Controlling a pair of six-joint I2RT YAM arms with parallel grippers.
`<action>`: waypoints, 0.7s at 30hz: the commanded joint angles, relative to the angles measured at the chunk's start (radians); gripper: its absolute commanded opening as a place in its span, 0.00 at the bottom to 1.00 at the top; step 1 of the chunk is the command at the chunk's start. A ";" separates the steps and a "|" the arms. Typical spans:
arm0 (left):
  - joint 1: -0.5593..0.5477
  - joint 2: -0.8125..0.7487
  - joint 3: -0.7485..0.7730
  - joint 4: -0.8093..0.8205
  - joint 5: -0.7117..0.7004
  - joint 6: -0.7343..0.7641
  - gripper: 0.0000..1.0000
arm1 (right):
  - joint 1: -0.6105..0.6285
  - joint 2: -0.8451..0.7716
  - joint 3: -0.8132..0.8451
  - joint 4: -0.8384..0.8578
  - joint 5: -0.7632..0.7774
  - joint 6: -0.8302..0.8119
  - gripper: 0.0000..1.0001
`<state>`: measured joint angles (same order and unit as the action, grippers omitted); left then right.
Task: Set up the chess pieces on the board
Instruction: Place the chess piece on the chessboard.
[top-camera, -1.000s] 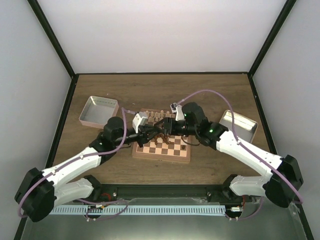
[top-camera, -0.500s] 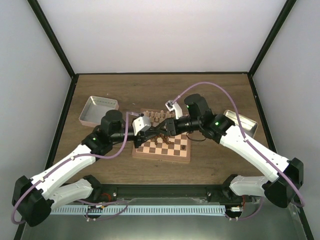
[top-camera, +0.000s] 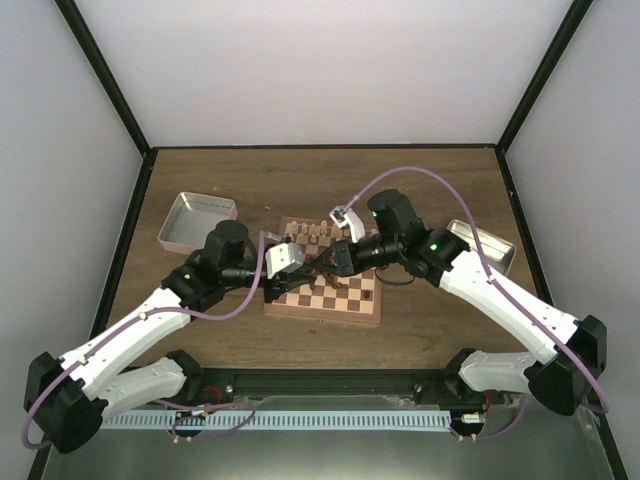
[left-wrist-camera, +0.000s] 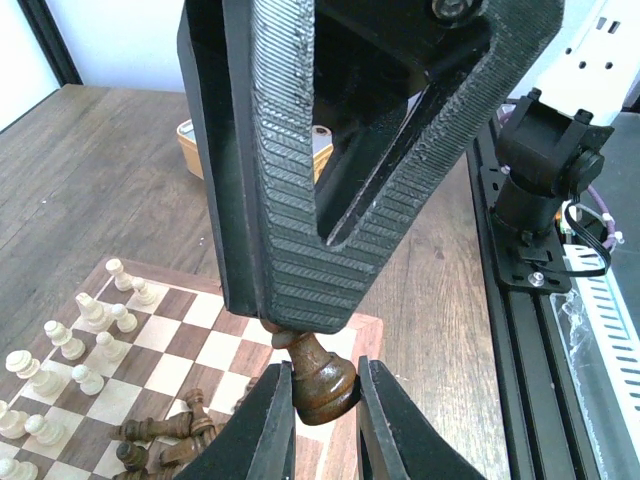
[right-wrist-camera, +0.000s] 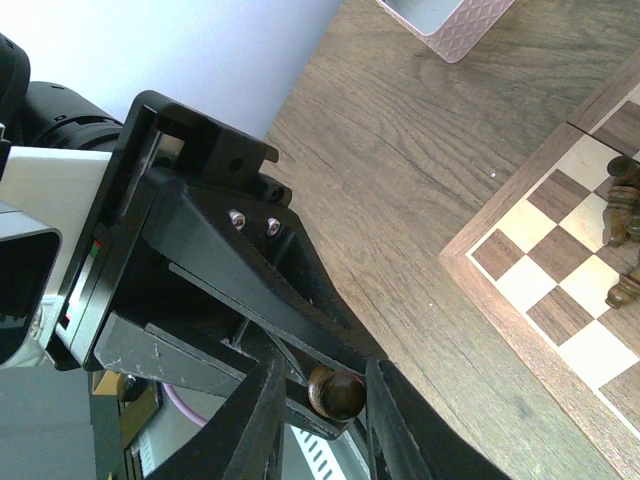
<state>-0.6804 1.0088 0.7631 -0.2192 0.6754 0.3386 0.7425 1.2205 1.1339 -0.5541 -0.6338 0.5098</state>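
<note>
Presently the left end effector is clenched on the base of a dark chess piece above the left half of the board, its head pointing into the right end effector, whose jaws straddle it, grip unconfirmed.

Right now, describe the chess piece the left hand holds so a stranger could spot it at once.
Start at the chessboard in the middle of the wooden table. Just above it the left hand pinches one dark brown piece; unlike the others, standing or lying on the squares, it hangs in the air.
</note>
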 joint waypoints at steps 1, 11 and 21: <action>0.001 -0.002 0.020 -0.016 0.036 0.045 0.04 | -0.005 0.006 0.035 -0.005 -0.033 -0.030 0.23; -0.001 0.002 0.006 0.014 0.011 0.036 0.04 | -0.005 0.028 0.016 0.012 -0.050 -0.038 0.18; -0.001 -0.026 -0.015 0.063 -0.135 -0.110 0.61 | -0.005 -0.033 -0.077 0.055 0.315 -0.058 0.02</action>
<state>-0.6807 1.0088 0.7616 -0.2047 0.6258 0.3084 0.7429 1.2358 1.1103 -0.5282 -0.5640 0.4812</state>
